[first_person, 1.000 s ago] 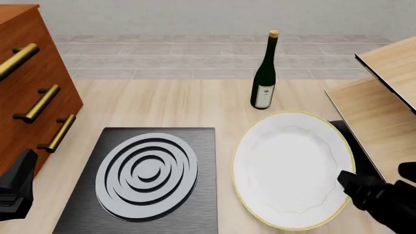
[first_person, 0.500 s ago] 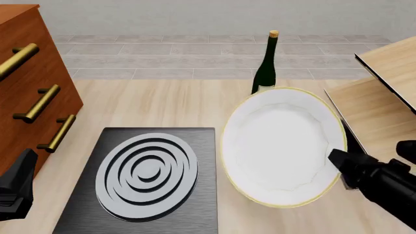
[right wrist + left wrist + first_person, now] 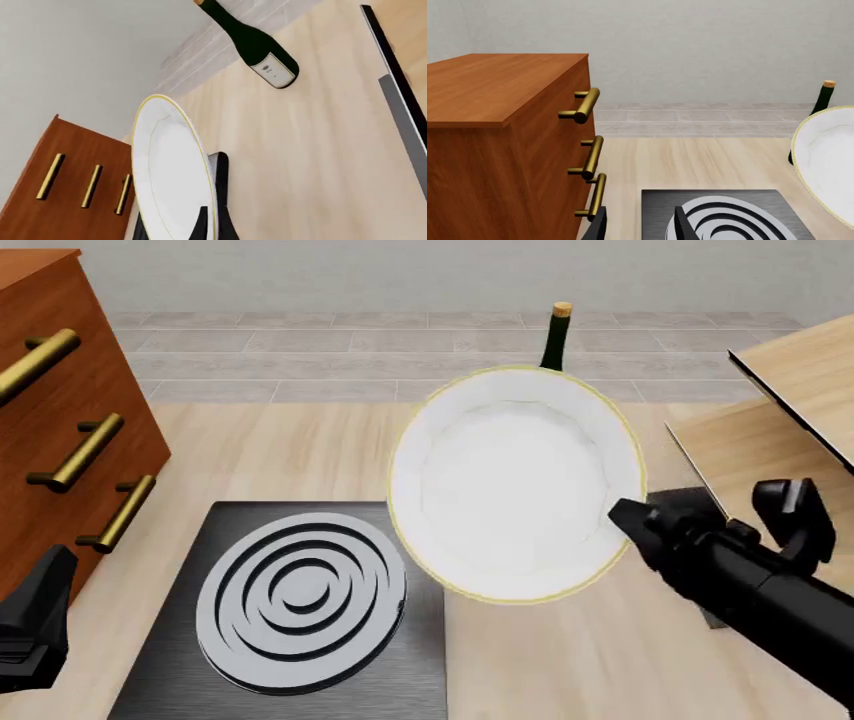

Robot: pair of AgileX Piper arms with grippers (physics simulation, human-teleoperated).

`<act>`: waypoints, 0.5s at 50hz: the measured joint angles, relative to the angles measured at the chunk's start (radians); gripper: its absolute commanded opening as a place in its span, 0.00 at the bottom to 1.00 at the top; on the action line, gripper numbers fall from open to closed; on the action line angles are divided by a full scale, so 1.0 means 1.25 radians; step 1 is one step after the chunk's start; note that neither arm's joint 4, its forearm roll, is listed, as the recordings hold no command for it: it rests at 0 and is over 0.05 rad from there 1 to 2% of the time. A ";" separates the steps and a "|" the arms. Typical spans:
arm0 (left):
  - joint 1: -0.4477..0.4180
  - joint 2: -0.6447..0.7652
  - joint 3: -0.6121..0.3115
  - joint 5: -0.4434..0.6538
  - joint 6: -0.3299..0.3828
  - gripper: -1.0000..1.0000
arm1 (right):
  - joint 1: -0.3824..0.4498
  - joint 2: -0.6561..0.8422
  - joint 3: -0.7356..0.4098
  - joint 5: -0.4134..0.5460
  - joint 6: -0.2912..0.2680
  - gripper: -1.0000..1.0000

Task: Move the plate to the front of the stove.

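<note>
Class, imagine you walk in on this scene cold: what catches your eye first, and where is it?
First, the plate, white with a gold rim, lifted off the table and tilted, pinched at its edge by the right gripper at centre right. Next, the stove with its pale ringed burner lying at lower left, and behind the plate a dark wine bottle peeking over its rim.

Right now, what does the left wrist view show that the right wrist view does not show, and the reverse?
Only the left wrist view shows the stove with its ringed burner, and the left gripper, open and empty. Only the right wrist view shows the right gripper's fingers clamped on the plate's rim, the bottle's white label, and a flat black rectangle. Both show the plate, the bottle and the wooden drawer cabinet.
</note>
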 measured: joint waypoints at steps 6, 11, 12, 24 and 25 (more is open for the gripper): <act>0.000 0.000 0.000 0.000 0.000 1.00 | 0.030 0.073 -0.033 -0.054 0.034 0.00; 0.000 0.000 0.000 0.000 0.000 1.00 | 0.050 0.138 -0.069 -0.091 0.061 0.00; 0.000 0.000 0.000 0.000 0.000 1.00 | 0.054 0.151 -0.077 -0.097 0.065 0.00; 0.000 0.000 0.000 0.000 0.000 1.00 | 0.097 0.330 -0.187 -0.178 0.140 0.00; 0.000 0.000 0.000 0.000 0.000 1.00 | 0.100 0.347 -0.198 -0.185 0.148 0.00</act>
